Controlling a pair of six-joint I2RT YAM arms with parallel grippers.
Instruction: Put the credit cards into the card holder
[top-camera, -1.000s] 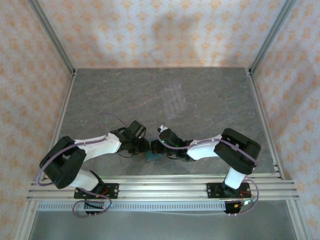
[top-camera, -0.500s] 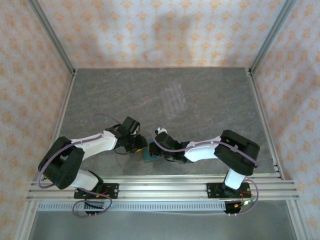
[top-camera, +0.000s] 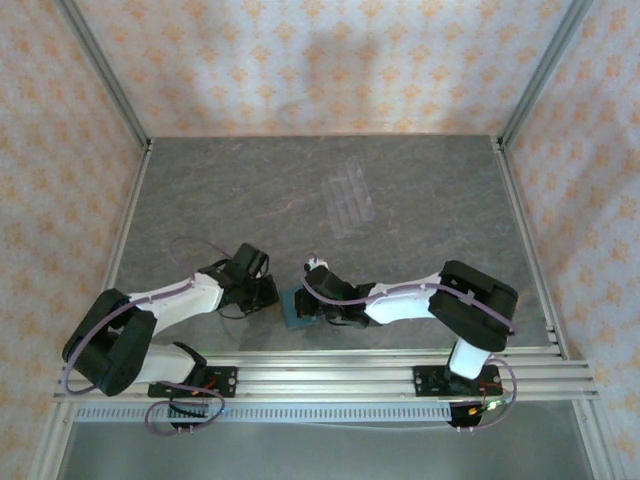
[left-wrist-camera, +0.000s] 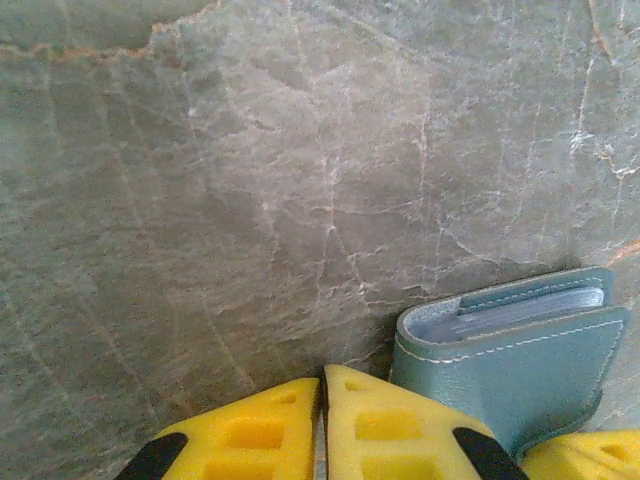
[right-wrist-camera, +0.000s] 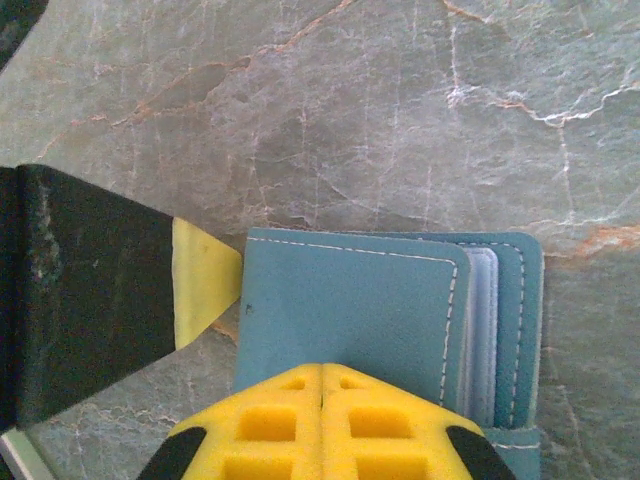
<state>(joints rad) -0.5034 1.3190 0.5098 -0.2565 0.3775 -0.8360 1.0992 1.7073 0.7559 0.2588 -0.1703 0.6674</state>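
where the grey stone table nears its front edge, at about six o'clock in the overhead view, the card holder lies flat with its teal stitched cover folded over. in the right wrist view its open edge faces three o'clock, and pale sleeve edges show between the covers. whether any credit cards sit in those sleeves is hard to say, as only thin pale lines show there.

the right gripper comes in from six o'clock of that view. its yellow fingers are pressed together with only a seam between them, gripping nothing, and their tips lie over the wallet's near edge. the left gripper has its fingers slightly apart and holds nothing. it sits just beside the wallet's folded corner, with the wallet at its three o'clock.

from above, the two grippers flank the wallet at nine and three o'clock. a clear ridged tray lies well apart, toward one o'clock.
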